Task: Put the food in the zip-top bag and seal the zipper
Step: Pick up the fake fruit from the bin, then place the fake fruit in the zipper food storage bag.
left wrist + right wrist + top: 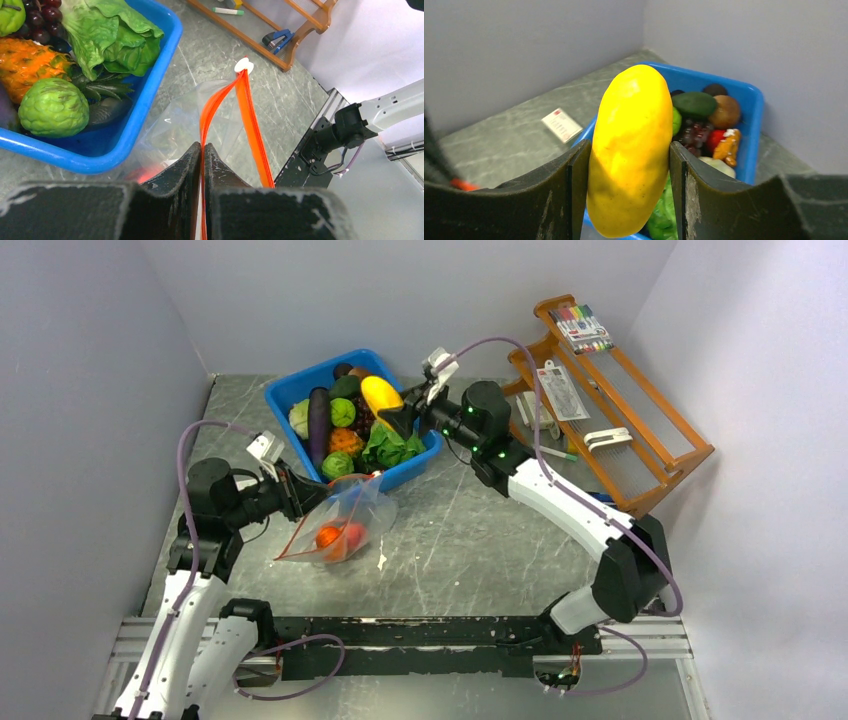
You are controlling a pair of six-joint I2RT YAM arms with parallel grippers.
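The right end effector (pixel 628 147) grips the yellow piece (pixel 381 394) above the bin (pixel 290 390). The left end effector (pixel 201 149) pinches the zipper (pixel 250 120) of the bag (pixel 368 502).

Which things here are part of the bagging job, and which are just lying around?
Job: zip-top bag, its zipper, yellow toy fruit, orange-red pieces inside bag, other toy food in blue bin.
Lying about: wooden rack, marker pack, loose marker.
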